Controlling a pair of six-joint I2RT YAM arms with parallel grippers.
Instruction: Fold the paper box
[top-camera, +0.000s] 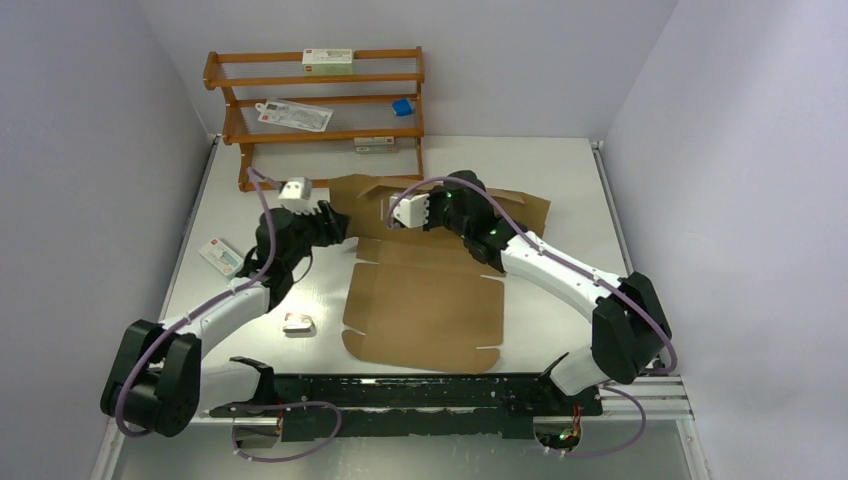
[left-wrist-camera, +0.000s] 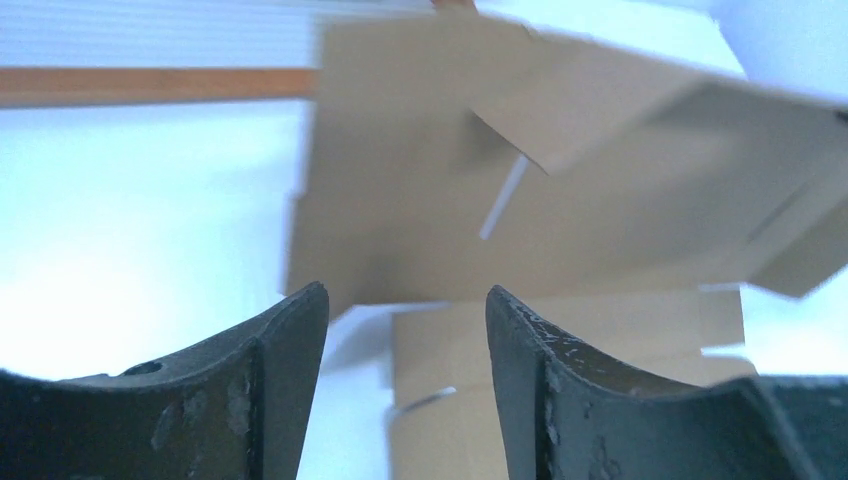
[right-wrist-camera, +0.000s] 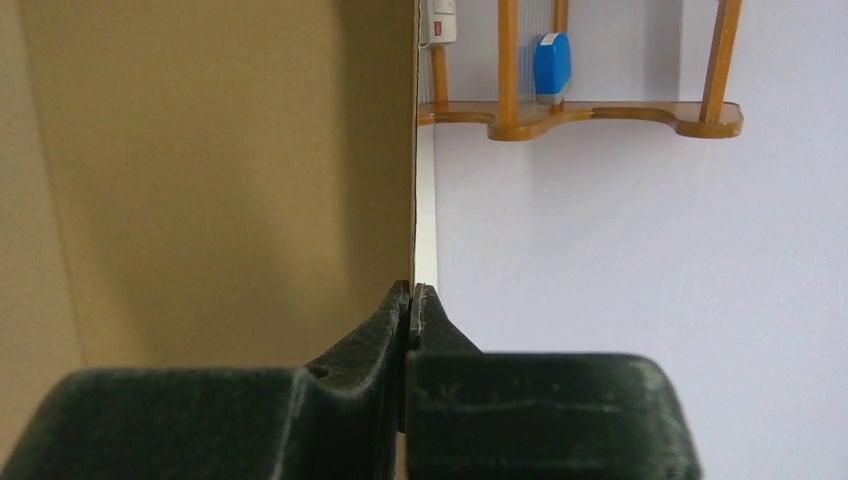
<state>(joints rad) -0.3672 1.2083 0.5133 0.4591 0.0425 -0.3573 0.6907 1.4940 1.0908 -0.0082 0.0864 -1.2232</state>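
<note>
Right gripper (right-wrist-camera: 410, 300) is fully closed, pinching the edge of a raised panel of the paper box (top-camera: 425, 310). The box lies mostly flat at the centre of the desk (top-camera: 570, 180), with its far flaps lifted in front of the wooden rack (top-camera: 320, 100). Left gripper (left-wrist-camera: 405, 295) is partly open and empty, its jaws apart just short of the far left flaps. The pinch bears on a thin edge only, so a pull away from the crease line may let the panel slip out or tear. Nothing visibly pins the base, so lifting may drag the whole sheet toward the rack. Half-raised flaps may also spring back flat.
</note>
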